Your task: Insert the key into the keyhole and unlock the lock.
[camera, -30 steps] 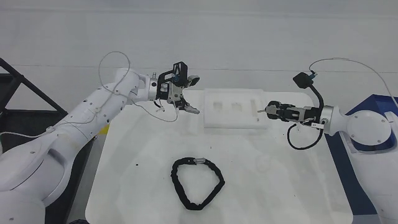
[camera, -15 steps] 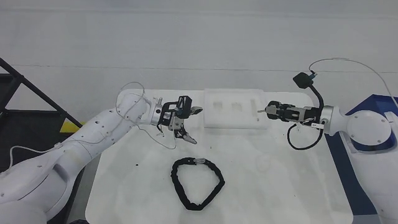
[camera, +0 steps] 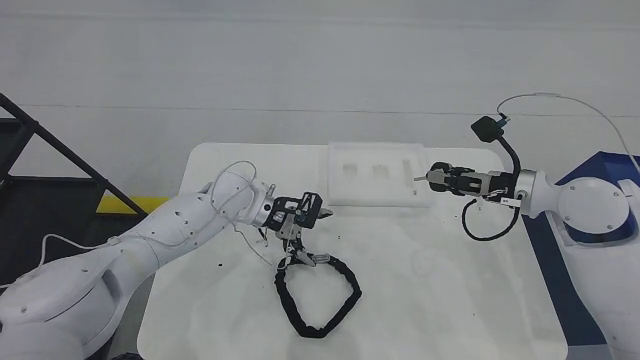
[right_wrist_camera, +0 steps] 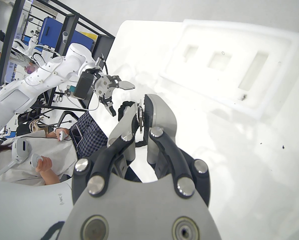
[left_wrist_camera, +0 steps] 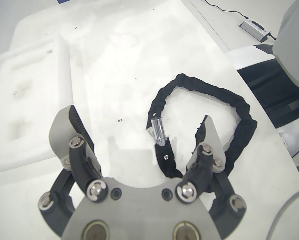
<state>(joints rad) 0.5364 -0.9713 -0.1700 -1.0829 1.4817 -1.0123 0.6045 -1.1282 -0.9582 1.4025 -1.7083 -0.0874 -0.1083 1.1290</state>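
The lock is a black fabric-covered chain loop (camera: 320, 300) lying on the white table, with a silver lock cylinder (camera: 320, 258) at its far end. My left gripper (camera: 305, 252) hangs open just over that end; in the left wrist view its fingers (left_wrist_camera: 74, 126) straddle the silver cylinder (left_wrist_camera: 158, 132) and the chain (left_wrist_camera: 239, 116) without touching them. My right gripper (camera: 432, 176) is held at the foam tray's right end, shut on a small metal key (right_wrist_camera: 140, 116) pinched between its pads. The left gripper (right_wrist_camera: 114, 93) also shows farther off in the right wrist view.
A white foam tray (camera: 375, 150) with shallow recesses lies at the table's far middle, between the two arms; its rim (left_wrist_camera: 26, 58) is close to my left gripper. A black metal frame (camera: 40, 150) stands off the table's left side. Bare tabletop (camera: 450, 280) lies right of the chain.
My left arm has swung from beside the tray's left end toward the near side and down, ending open over the chain's silver cylinder. The right arm has kept still with the key.
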